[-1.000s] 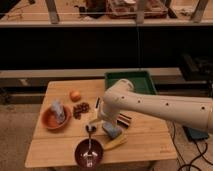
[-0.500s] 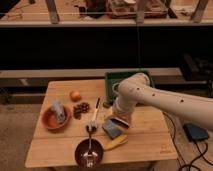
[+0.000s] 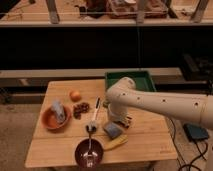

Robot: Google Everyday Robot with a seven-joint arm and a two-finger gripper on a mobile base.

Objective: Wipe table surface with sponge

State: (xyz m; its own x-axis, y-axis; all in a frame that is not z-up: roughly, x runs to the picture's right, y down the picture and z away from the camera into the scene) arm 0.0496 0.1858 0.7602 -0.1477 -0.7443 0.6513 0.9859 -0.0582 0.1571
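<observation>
A grey-blue sponge (image 3: 113,130) lies on the wooden table (image 3: 150,140), right of centre near the front. My white arm reaches in from the right and bends down over the table. My gripper (image 3: 124,120) points down just behind and to the right of the sponge, well above the table top. The arm's wrist hides most of it. I cannot tell whether it touches the sponge.
A green tray (image 3: 131,79) stands at the back right. An orange (image 3: 75,95), dark grapes (image 3: 81,108), an orange bowl (image 3: 55,118) holding a grey object, a dish brush (image 3: 94,116), a banana (image 3: 115,144) and a dark bowl with a spoon (image 3: 89,152) lie around the sponge.
The arm's elbow has swung a little to the left and forward. The gripper has stayed close to the sponge, which lies in about the same place.
</observation>
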